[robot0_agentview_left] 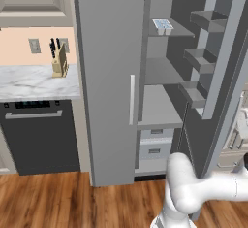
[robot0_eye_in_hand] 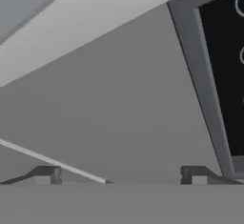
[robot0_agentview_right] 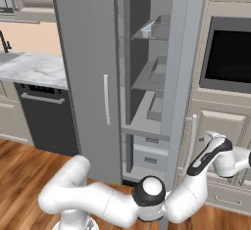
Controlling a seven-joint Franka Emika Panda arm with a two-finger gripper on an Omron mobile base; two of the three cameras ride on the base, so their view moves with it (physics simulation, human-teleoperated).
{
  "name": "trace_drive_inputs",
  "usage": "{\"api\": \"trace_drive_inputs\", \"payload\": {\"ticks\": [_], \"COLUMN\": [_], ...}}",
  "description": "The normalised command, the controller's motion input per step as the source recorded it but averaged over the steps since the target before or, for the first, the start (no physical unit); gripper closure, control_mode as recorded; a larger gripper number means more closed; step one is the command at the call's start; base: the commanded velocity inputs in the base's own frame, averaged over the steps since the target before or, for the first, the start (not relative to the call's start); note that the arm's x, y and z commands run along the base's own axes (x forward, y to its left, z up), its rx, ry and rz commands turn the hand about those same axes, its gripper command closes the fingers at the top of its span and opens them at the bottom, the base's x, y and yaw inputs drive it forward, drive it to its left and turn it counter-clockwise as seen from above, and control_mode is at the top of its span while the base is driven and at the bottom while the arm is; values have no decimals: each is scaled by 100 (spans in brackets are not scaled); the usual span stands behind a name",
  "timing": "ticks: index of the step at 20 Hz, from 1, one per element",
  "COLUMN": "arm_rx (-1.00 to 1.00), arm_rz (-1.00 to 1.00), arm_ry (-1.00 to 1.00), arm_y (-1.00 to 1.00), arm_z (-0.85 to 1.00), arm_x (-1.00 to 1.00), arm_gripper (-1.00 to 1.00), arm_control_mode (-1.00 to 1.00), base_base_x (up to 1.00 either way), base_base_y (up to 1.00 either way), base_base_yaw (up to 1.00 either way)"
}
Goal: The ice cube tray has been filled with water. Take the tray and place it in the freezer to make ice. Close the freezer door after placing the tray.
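Ice cube tray (robot0_agentview_left: 163,25) sits on an upper shelf inside the freezer (robot0_agentview_left: 164,72), water (robot0_agentview_left: 162,24) showing pale blue between its whitish walls; the placing step looks done. Freezer door (robot0_agentview_right: 180,77) stands wide open, swung out edge-on toward the base, door bins facing the compartment. What remains, by my reading, is the closing.

Gripper (robot0_eye_in_hand: 121,176) — jaws spread about as wide as they go, nothing between them, two dark tips well apart at the bottom of the hand view. It is out on the far, outer side of the open door, low down, with the arm wrapped around the door's free edge in the right base view. Straight ahead of the pincer lies the door's grey outer face, very near; off to the pincer's right and tilted is the black dispenser panel (robot0_eye_in_hand: 228,75). Whether the tips touch the face I cannot tell.

The relation that matters — the door's tall flat panel lies directly in front of the pincer, and the freezer compartment lies beyond it, on the other side. A push forward along the pincer's own line should swing the door toward shut. The tray is high above and beyond the pincer, behind the door, well apart. The closed plain fridge door (robot0_agentview_left: 104,76) takes no part.
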Motion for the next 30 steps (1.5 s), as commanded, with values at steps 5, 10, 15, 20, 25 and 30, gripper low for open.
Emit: {"api": "trace_drive_inputs", "payload": {"ticks": [5,10,15,20,25,30], "arm_rx": [5,2,2,3,1,0], "arm_rz": [14,24,31,30,31,26], "arm_ry": [0,0,0,0,-24,-57], "arm_y": [-2,4,37,68,88,100], "arm_z": [-20,-25,-34,-31,-22,-10], "arm_x": [41,3,0,0,0,0], "arm_gripper": [-100,-100,-100,-100,-100,-100], "arm_control_mode": [-100,-100,-100,-100,-100,-100], "base_base_x": [0,0,0,0,0,0], "base_base_y": [0,0,0,0,0,0], "base_base_yaw": [0,0,0,0,0,0]}}
